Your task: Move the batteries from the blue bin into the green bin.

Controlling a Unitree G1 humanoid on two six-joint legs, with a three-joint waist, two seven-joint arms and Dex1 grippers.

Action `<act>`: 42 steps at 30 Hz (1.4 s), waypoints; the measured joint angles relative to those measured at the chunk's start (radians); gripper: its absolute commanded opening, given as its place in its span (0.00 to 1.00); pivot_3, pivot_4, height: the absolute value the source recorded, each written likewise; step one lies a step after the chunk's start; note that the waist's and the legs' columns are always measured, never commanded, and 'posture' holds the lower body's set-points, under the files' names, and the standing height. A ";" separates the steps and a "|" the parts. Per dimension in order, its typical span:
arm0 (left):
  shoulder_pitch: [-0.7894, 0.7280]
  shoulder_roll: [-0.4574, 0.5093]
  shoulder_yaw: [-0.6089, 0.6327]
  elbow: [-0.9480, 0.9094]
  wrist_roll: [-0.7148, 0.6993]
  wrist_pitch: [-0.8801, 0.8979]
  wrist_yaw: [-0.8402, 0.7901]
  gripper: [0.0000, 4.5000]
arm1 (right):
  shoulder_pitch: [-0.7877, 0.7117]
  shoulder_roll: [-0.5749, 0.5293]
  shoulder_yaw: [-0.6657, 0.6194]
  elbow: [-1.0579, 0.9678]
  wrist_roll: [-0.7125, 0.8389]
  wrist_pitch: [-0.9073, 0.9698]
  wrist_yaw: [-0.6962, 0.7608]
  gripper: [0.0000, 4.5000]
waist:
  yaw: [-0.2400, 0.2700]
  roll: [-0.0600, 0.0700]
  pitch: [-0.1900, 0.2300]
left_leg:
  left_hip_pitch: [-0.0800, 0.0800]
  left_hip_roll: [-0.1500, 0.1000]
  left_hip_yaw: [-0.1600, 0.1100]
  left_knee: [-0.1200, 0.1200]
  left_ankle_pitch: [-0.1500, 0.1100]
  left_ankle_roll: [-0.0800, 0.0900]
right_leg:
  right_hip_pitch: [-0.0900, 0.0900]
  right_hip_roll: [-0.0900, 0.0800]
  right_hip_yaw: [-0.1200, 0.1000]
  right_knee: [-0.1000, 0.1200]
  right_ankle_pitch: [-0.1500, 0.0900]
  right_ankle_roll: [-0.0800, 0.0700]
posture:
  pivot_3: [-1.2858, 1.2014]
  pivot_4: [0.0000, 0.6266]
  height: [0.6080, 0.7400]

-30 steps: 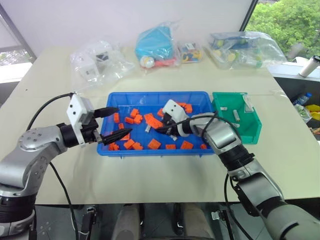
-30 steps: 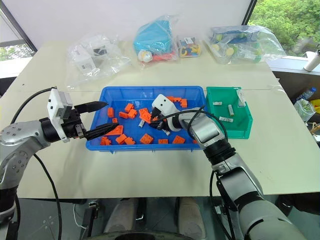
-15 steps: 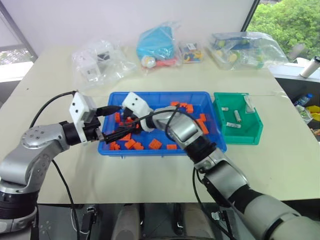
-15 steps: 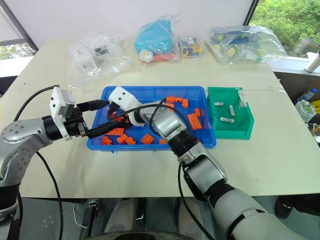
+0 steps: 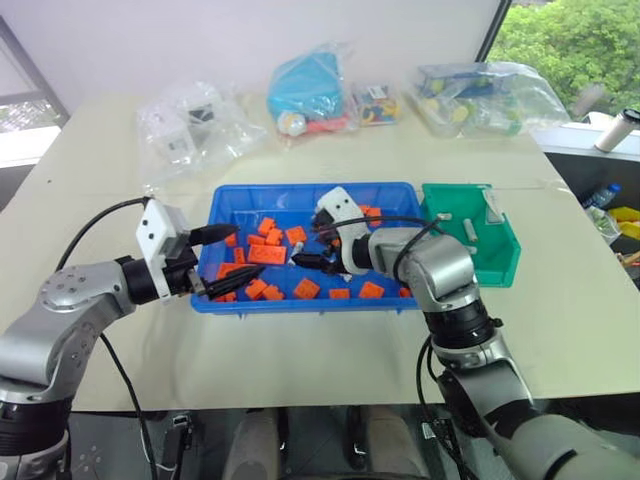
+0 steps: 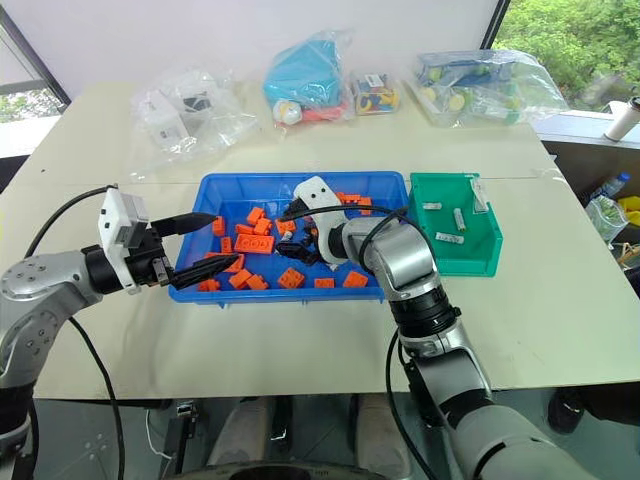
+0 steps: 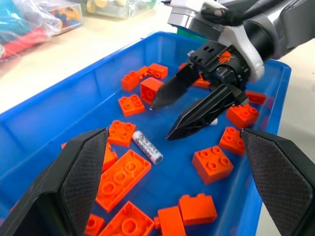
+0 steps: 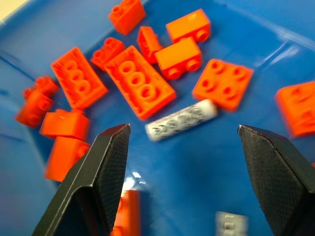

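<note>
Table (image 5: 330, 350): pale, wide; carries both bins near the front and clear plastic bags of small goods along the far edge.
Bags: teal bag (image 5: 306, 84) at the far middle, a clear bag of white parts (image 5: 190, 125) to the left, a clear bag of mixed toys (image 5: 490, 95) to the right.
Blue bin (image 5: 300, 192): large, shallow, at the table's middle; touching or just beside the green bin on its right, gap not clear.
Green bin (image 5: 497, 262): smaller and deeper, right of the blue bin; white label on the far right wall.
Orange blocks (image 5: 266, 253): scattered flat over the blue bin's floor, thickest toward the left half.
Right claw (image 5: 318, 251): inside the blue bin near its middle, pointing left and down; fingers spread wide apart, nothing between them.
Left claw (image 5: 218, 262): at the blue bin's left wall, pointing right; fingers apart and empty, one over the rim, the other lower by the wall.
Batteries in blue bin: one battery (image 8: 181, 120) lying flat on the blue floor among the blocks, just ahead of the right claw's spread fingers; end of a second (image 8: 230, 223) close by.
Batteries in green bin (image 5: 473, 229): a few small grey cylinders lying on the bottom.
</note>
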 measured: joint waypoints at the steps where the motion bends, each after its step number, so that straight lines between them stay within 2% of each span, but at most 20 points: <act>1: 0.000 0.000 0.000 0.000 0.000 -0.001 -0.001 1.00 | 0.000 0.008 -0.003 0.000 0.005 0.009 -0.010 0.79 | 0.002 0.000 0.000 | 0.000 0.000 0.000 0.000 0.000 0.000 | 0.000 0.000 0.000 0.000 0.000 0.000 | 0.52 0.24 0.97; 8: -0.039 0.000 0.000 0.009 0.001 -0.001 -0.004 1.00 | -0.004 0.057 -0.050 0.085 0.024 0.018 -0.076 0.79 | 0.002 0.000 0.000 | 0.000 0.000 0.000 0.000 0.000 0.000 | 0.000 0.000 0.000 0.000 0.000 0.000 | 0.52 0.24 0.97; 22: -0.030 0.001 0.001 0.002 0.000 0.001 0.009 1.00 | -0.082 0.105 -0.082 0.283 0.030 -0.085 -0.135 0.79 | -0.001 0.000 0.000 | 0.000 0.000 0.000 0.000 0.000 0.000 | 0.001 0.000 0.000 0.000 0.000 0.000 | 0.52 0.24 0.97; 26: -0.027 0.001 0.002 -0.003 -0.001 0.001 0.021 1.00 | -0.082 0.084 -0.018 0.284 0.015 -0.115 -0.126 0.79 | -0.002 0.000 0.000 | 0.000 0.000 0.000 0.000 0.000 0.000 | 0.000 0.000 0.000 0.000 0.000 0.000 | 0.52 0.24 0.97; 33: -0.009 0.001 0.008 -0.006 -0.003 0.002 0.024 1.00 | -0.060 -0.016 0.145 0.249 -0.051 -0.230 -0.085 0.79 | 0.001 0.000 0.000 | 0.000 0.000 -0.001 0.000 0.000 0.000 | 0.001 0.000 0.000 -0.001 0.000 0.000 | 0.52 0.24 0.97; 36: -0.011 0.001 0.009 -0.006 -0.003 0.002 0.025 1.00 | -0.046 -0.023 0.154 0.230 -0.059 -0.236 -0.077 0.60 | 0.000 0.000 0.000 | 0.000 0.000 -0.001 0.000 0.000 0.000 | 0.001 0.000 0.000 -0.001 0.000 0.000 | 0.52 0.24 0.97; 39: -0.015 0.001 0.009 -0.005 -0.003 0.002 0.024 1.00 | -0.044 -0.033 0.154 0.226 -0.060 -0.236 -0.072 0.27 | 0.000 0.000 0.000 | 0.000 0.000 0.000 0.000 0.000 0.000 | 0.001 0.000 0.000 -0.001 0.000 0.000 | 0.52 0.24 0.97; 42: -0.042 0.001 0.008 -0.002 -0.003 0.002 0.020 1.00 | -0.043 -0.036 0.154 0.220 -0.062 -0.230 -0.069 0.27 | 0.000 0.000 0.000 | 0.000 0.000 0.000 0.000 0.000 0.000 | 0.001 0.000 0.000 -0.001 0.000 0.000 | 0.52 0.24 0.97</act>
